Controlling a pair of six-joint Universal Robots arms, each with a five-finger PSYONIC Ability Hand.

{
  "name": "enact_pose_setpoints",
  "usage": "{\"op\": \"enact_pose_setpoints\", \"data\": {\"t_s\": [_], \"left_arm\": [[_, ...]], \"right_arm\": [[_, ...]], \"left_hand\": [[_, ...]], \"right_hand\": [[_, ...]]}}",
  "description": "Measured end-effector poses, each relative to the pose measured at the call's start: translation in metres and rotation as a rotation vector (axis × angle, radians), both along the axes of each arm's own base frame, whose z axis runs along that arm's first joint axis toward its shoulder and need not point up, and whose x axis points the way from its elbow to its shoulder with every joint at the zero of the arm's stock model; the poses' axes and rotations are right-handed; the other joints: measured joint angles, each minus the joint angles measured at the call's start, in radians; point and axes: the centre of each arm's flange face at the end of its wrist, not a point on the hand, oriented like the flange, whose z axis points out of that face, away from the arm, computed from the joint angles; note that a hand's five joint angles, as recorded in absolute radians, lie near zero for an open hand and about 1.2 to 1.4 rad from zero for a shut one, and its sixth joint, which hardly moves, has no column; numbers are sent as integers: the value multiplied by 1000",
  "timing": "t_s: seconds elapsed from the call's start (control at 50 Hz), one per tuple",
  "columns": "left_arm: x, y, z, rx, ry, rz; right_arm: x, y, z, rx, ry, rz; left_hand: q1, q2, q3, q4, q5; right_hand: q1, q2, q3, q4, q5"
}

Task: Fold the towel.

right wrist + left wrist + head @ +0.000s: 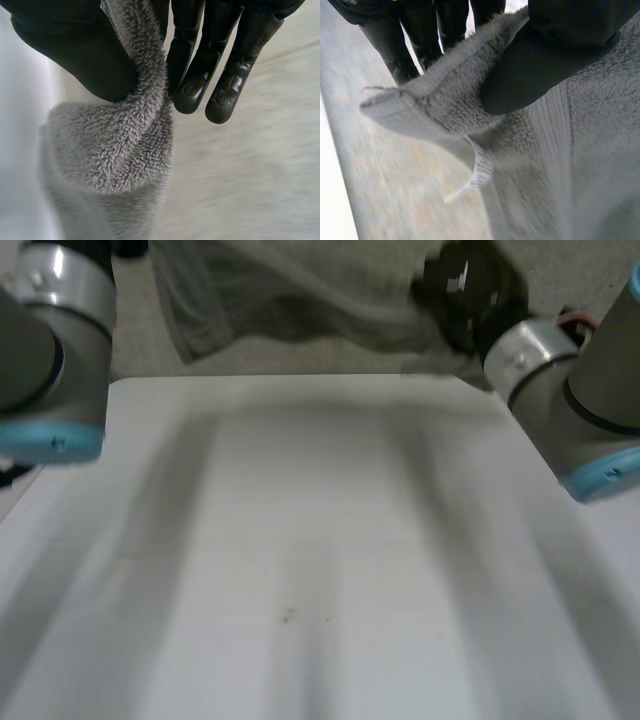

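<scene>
A grey terry towel (300,305) hangs stretched between my two hands, lifted above the table's far edge. My left hand (540,55) pinches one corner of the towel (470,115) between its thumb and fingers; a white label dangles below that corner. My right hand (80,50) pinches the other end of the towel (115,150) between thumb and fingers, and the cloth bunches under the grip. In the head view the right hand (470,290) is at the towel's right end, and the left end runs behind my left arm (55,350).
The white table (320,570) lies below and in front of the hanging towel. A pale carpeted floor (570,275) lies beyond the far edge. Both forearms frame the table's far corners.
</scene>
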Motion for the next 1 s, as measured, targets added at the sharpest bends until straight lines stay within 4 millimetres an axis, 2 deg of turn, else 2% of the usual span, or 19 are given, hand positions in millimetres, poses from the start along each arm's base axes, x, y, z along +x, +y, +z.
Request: {"op": "enact_pose_setpoints", "data": {"t_s": [0.02, 0.08, 0.1, 0.12, 0.14, 0.16, 0.18, 0.22, 0.24, 0.26, 0.28, 0.36, 0.46, 0.58, 0.64, 0.68, 0.8, 0.92, 1.0], "left_arm": [[1, 2, -8, 24, -13, -3], [8, 12, -53, 149, -82, -18], [13, 18, -78, 218, -119, -24], [14, 20, -87, 242, -133, -25], [18, 26, -106, 296, -163, -29], [18, 26, -106, 296, -163, -29], [23, 33, -132, 366, -203, -31], [25, 38, -147, 407, -228, -32], [27, 42, -161, 445, -253, -31], [28, 43, -168, 463, -266, -30], [29, 45, -176, 485, -282, -29], [32, 49, -197, 537, -324, -23], [35, 49, -203, 555, -337, -12], [42, 43, -197, 541, -325, 17], [44, 42, -195, 536, -321, 24], [48, 39, -191, 529, -312, 37], [52, 38, -188, 526, -301, 50], [52, 37, -188, 526, -299, 50], [52, 37, -188, 524, -298, 51]], "right_arm": [[-2, 2, -7, 43, 21, 5], [-11, 12, -40, 265, 128, 30], [-14, 18, -56, 364, 178, 45], [-16, 21, -63, 407, 200, 53], [-18, 26, -75, 478, 238, 67], [-18, 26, -75, 478, 238, 67], [-21, 33, -92, 567, 288, 90], [-22, 36, -103, 611, 316, 103], [-22, 38, -114, 645, 338, 113], [-22, 39, -118, 654, 345, 114], [-21, 39, -126, 666, 354, 116], [-20, 36, -140, 681, 331, 90], [-22, 32, -139, 713, 198, 27], [-43, 32, -128, 814, -145, -90], [-50, 34, -127, 836, -216, -113], [-65, 42, -128, 879, -359, -161], [-91, 66, -138, 962, -550, -242], [-101, 86, -153, 1027, -588, -286], [-102, 92, -160, 1041, -584, -292]], "left_hand": [[0, 0, 0, 0, 0], [0, 0, 0, 0, 0], [0, 0, 0, 0, 0], [0, 0, 0, 0, 0], [0, 0, 0, 0, 0], [0, 0, 0, 0, 0], [0, 0, 0, 0, 0], [1, 0, 0, 0, 0], [1, 0, 0, 0, 0], [1, 0, 0, 0, 0], [1, 0, 0, 0, 0], [1, 0, 0, 0, 0], [1, 0, 0, 0, 0], [1, 0, 0, 0, 0], [1, 0, 0, 0, 0], [1, 0, 0, 0, 0], [1, 0, 0, 0, 0], [1, 0, 0, 0, 0], [1, 0, 0, 0, 0]], "right_hand": [[0, 0, 0, 0, 0], [0, 0, 0, 0, 0], [0, 0, 0, 0, 0], [0, 0, 0, 0, 0], [0, 0, 0, 0, 0], [0, 0, 0, 0, 0], [0, -2, -2, -2, 0], [0, -7, -12, -15, 0], [-89, -136, -145, -151, -109], [-89, -136, -145, -151, -109], [-250, -354, -347, -353, -300], [-477, -621, -632, -639, -595], [-627, -794, -817, -829, -791], [-636, -797, -825, -841, -806], [-636, -797, -825, -841, -806], [-636, -797, -825, -841, -806], [-634, -794, -822, -835, -794], [-596, -794, -763, -766, -731], [-534, -696, -690, -695, -670]]}}
